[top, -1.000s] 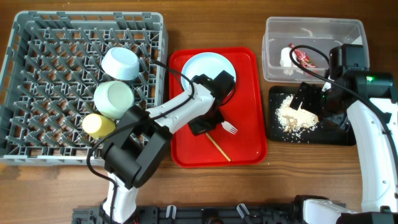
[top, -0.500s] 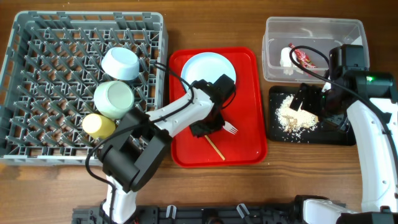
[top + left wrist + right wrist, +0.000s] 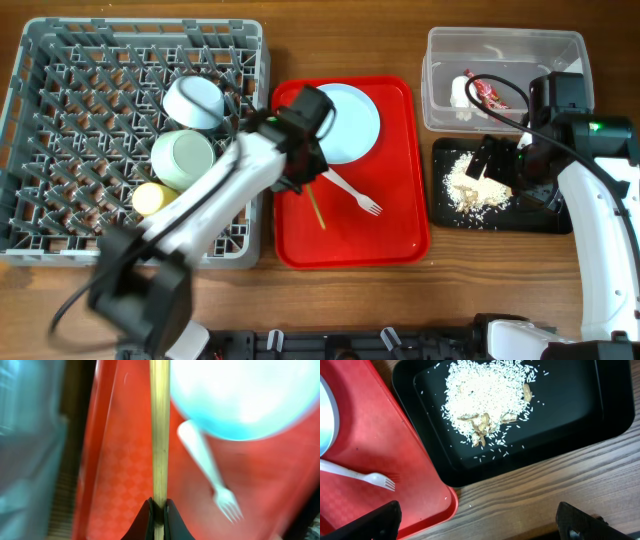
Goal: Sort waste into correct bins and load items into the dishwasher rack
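My left gripper (image 3: 159, 510) is shut on a wooden chopstick (image 3: 160, 430) and holds it over the left part of the red tray (image 3: 395, 235); the stick also shows in the overhead view (image 3: 315, 207). A white plastic fork (image 3: 352, 192) lies on the tray below a pale blue plate (image 3: 345, 122). The grey dishwasher rack (image 3: 60, 130) at the left holds a white bowl (image 3: 194, 100), a green cup (image 3: 182, 158) and a yellow cup (image 3: 155, 200). My right gripper (image 3: 480, 525) is open and empty above the black tray of rice (image 3: 490, 395).
A clear plastic bin (image 3: 500, 60) at the back right holds a red wrapper (image 3: 487, 92) and white scraps. The black tray (image 3: 540, 215) with rice and peanut shells sits in front of it. Bare wooden table lies along the front edge.
My left gripper lifted the chopstick off the tray's middle and carried it left toward the rack, blurring in motion. The fork stays on the tray. The right arm has not moved.
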